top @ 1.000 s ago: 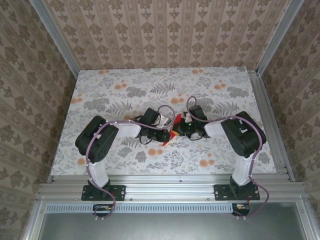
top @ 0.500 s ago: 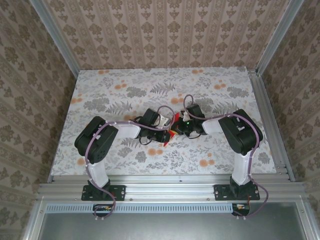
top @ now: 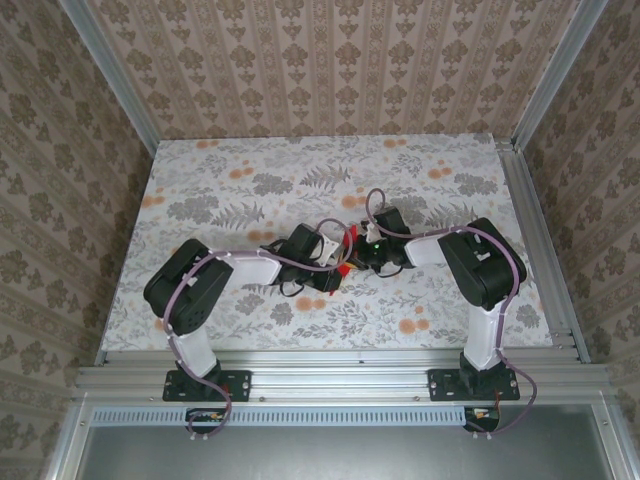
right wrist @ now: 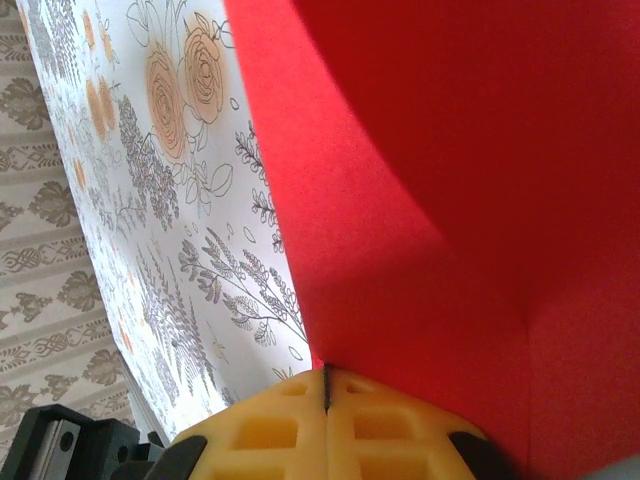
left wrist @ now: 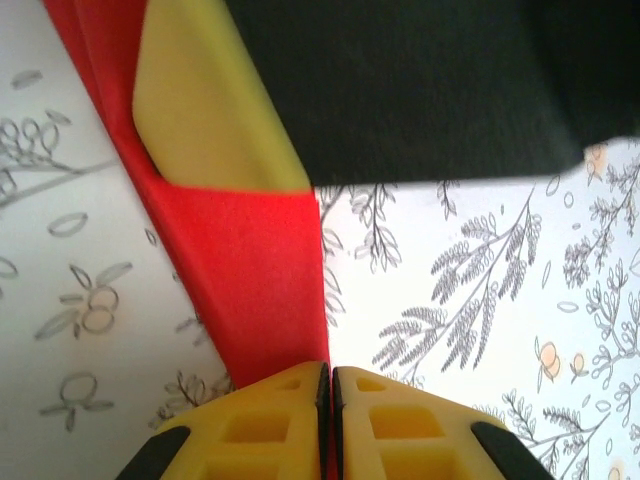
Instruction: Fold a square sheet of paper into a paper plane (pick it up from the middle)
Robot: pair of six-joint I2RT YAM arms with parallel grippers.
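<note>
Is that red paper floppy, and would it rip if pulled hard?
Probably floppy: the red paper curves between the pinches. Likely light, since fingertip pinches by the left gripper and right gripper hold it. Hard pulling may tear it.

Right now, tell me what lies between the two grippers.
The folded red paper: the top view shows it bridging the left gripper and the right gripper, and each wrist view shows it pinched.

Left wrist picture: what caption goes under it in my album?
Left gripper pinching the creased red paper, right gripper's yellow finger showing, over the flowery table.
</note>
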